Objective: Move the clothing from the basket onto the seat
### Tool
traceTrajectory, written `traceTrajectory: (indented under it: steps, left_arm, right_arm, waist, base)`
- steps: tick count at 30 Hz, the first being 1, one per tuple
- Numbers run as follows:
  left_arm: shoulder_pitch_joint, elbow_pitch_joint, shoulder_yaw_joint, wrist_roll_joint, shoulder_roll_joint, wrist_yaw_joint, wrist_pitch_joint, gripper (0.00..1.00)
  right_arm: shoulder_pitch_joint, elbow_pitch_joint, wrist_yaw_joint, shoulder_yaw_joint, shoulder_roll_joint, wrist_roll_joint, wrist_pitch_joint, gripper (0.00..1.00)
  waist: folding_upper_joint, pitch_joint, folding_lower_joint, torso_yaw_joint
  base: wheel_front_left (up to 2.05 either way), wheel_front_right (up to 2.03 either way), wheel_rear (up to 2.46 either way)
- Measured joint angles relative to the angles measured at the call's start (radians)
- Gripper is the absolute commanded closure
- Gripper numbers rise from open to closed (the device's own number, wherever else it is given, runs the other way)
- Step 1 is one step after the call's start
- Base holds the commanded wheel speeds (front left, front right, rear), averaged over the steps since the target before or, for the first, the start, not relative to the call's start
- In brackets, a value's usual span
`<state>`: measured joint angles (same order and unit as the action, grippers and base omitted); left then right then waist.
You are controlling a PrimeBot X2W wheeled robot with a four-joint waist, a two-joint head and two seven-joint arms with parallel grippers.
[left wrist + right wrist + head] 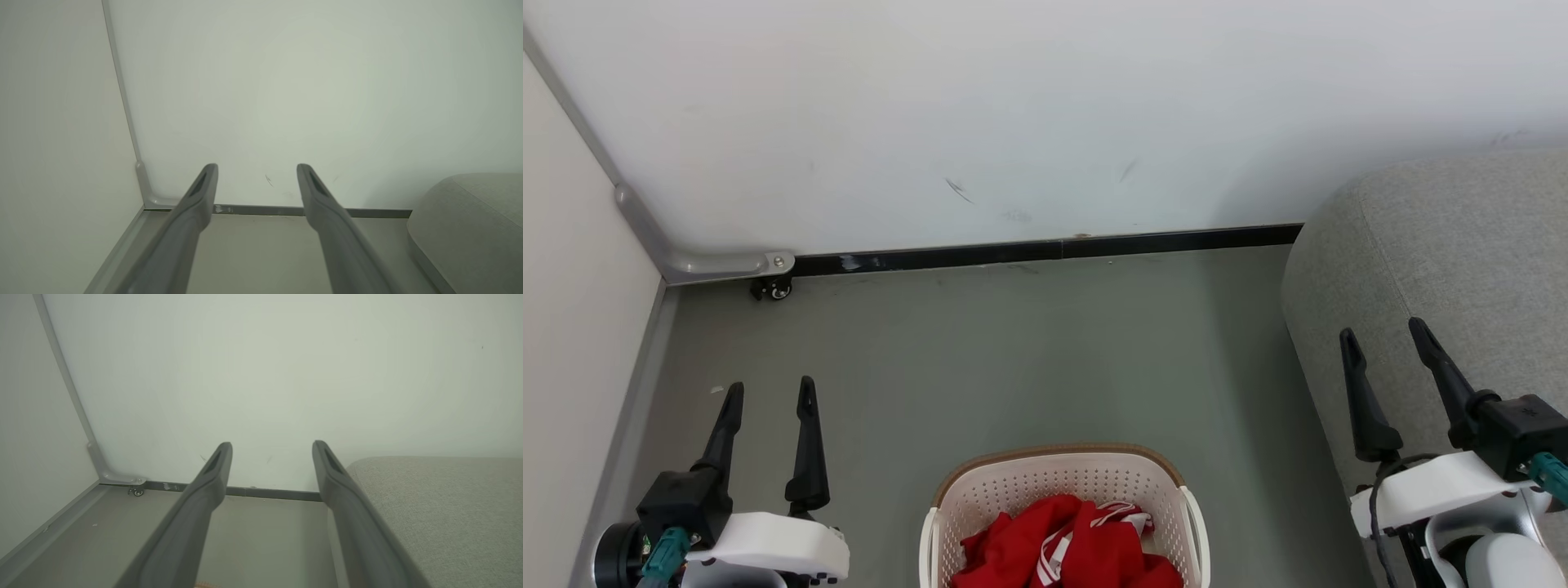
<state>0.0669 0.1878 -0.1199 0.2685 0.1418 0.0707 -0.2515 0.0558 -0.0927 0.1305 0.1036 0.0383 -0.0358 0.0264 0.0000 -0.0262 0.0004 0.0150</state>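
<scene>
Red clothing (1068,545) with white stripes lies bunched in the cream basket (1058,460), which stands on the floor at the bottom middle of the head view. The grey seat (1437,253) rises at the right; it also shows as the seat (470,220) and the seat (441,506) in the wrist views. My left gripper (770,395) hangs open to the left of the basket, above the floor, holding nothing. My right gripper (1385,335) stands open over the seat's front edge, also holding nothing. The same open grippers appear as left gripper (257,169) and right gripper (271,447).
A white wall (1013,122) with a black skirting (1045,249) closes the far side. A pale panel (572,310) with a metal bracket and a small caster (772,287) bounds the left. Grey floor (1013,351) lies between basket and wall.
</scene>
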Motion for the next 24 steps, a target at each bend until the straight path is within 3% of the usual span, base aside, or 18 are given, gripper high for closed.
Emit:
traceTrajectory:
  steps: [24]
  left_arm:
    - [0.022,0.021,0.001,0.0,0.002,-0.002,0.0,0.0]
  right_arm:
    - [0.0,0.025,0.0,0.025,0.0,-0.001,-0.001,0.0]
  waist:
    - [0.0,-0.014,-0.0001,-0.01]
  base:
    - [0.0,0.0,0.0]
